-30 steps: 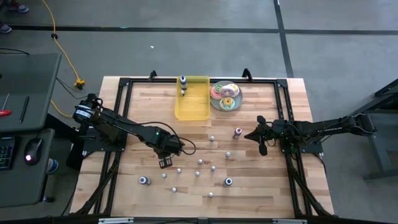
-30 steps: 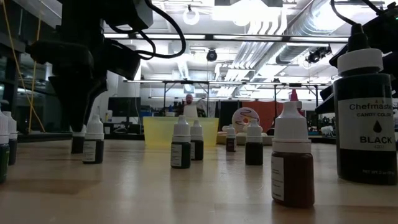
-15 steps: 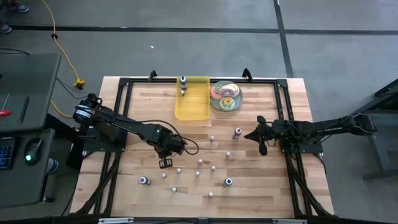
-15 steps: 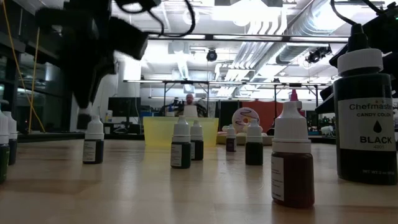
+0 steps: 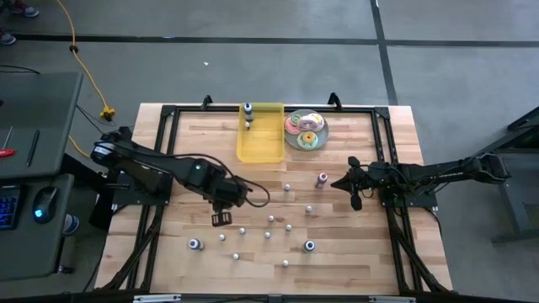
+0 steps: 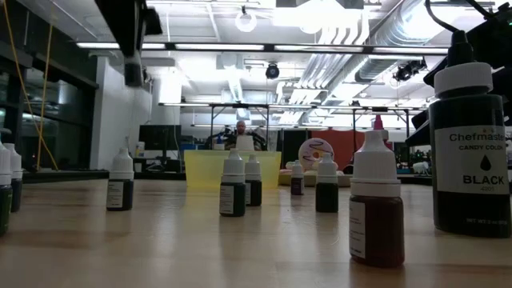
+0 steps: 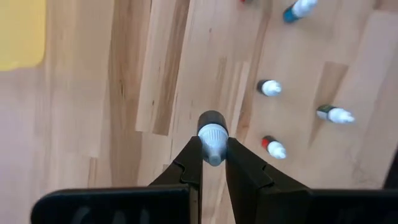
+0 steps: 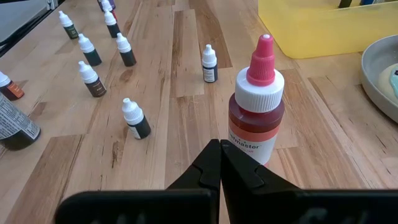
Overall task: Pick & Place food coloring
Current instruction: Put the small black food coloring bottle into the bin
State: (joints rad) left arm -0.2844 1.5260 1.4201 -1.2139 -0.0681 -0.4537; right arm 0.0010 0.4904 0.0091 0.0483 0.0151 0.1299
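Grey floor (image 5: 253,59) around the table, bright ceiling lights (image 6: 246,20) over exposed ducts (image 6: 376,40)

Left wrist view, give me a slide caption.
Left gripper fingers shut on a small food coloring bottle, lifted above the wooden table.

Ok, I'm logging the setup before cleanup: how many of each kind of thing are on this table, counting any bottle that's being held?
Food coloring bottles: 15 (12 standing loose, 2 in the tray, 1 in the left gripper jaws)
Yellow tray: 1
Doughnut plate: 1
Total: 17
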